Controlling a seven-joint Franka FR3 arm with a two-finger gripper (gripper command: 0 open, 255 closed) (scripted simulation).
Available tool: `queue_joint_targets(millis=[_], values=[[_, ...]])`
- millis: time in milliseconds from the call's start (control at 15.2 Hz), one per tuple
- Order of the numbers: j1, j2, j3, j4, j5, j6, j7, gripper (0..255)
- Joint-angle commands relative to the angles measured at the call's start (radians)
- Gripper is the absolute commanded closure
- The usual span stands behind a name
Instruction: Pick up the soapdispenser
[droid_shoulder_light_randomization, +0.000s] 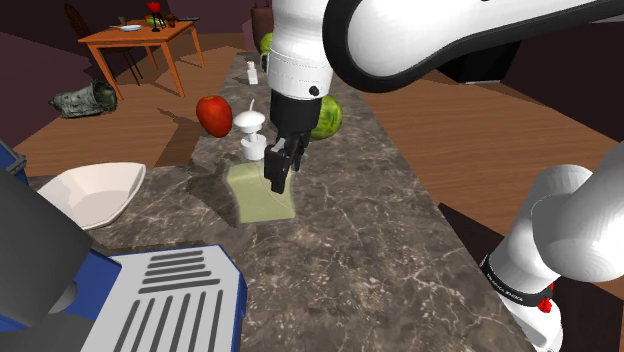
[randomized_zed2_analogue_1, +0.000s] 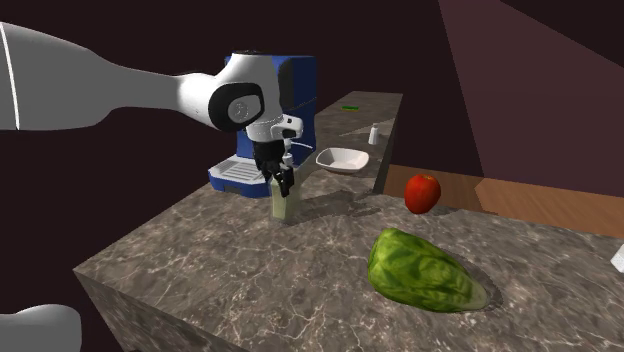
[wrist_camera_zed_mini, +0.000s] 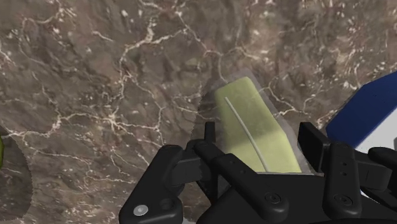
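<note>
Pincer (wrist_camera_zed_mini: 257, 141) closed on soap dispenser (wrist_camera_zed_mini: 249, 111): black fingers (wrist_camera_zed_mini: 312, 139) pressed against both sides of pale green bottle. Bottle upright, bottom on dark marble counter (randomized_zed2_analogue_1: 300, 280), white pump head (droid_shoulder_light_randomization: 249, 122) just above pincer and beside it. Blue coffee machine (randomized_zed2_analogue_1: 285, 90) near, behind pincer. White bowl (randomized_zed2_analogue_1: 340, 158) past machine, further from pincer. Red apple (randomized_zed2_analogue_1: 422, 192) well apart from pincer. Green lettuce (randomized_zed2_analogue_1: 425, 270) also well apart, on same counter.
</note>
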Motion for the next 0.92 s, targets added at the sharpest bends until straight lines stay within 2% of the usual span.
queue_joint_targets(millis=[0, 726, 858], values=[[-0.001, -0.002, -0.002, 0.024, -0.001, -0.025, 0.002, 255], [-0.007, 0.007, -0.010, 0.180, -0.013, -0.172, 0.015, 255], [-0.007, 0.007, -0.010, 0.182, -0.013, -0.174, 0.015, 255]])
